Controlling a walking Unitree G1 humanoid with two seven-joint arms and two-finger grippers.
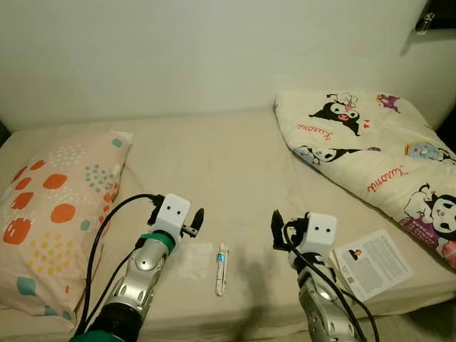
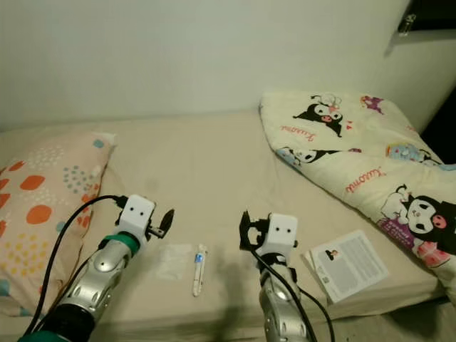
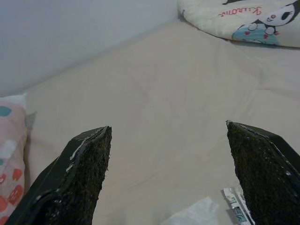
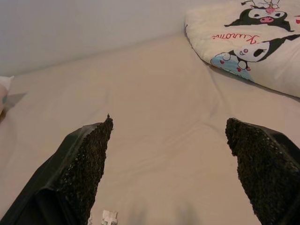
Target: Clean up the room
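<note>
1. Small white tube [image 1: 221,268] with a blue label: lies flat on the beige sheet near the bed's front edge, long axis running roughly front-to-back.
2. Clear plastic wrapper [image 1: 195,260]: flat, crumpled, just beside the tube on the robot's left.
3. Printed leaflet [image 1: 373,262] with text and a small photo: lies flat near the front right corner of the bed, rotated slightly, just beside the cartoon-print blanket [image 1: 370,146].
4. Blanket: bunched against the right side.
</note>
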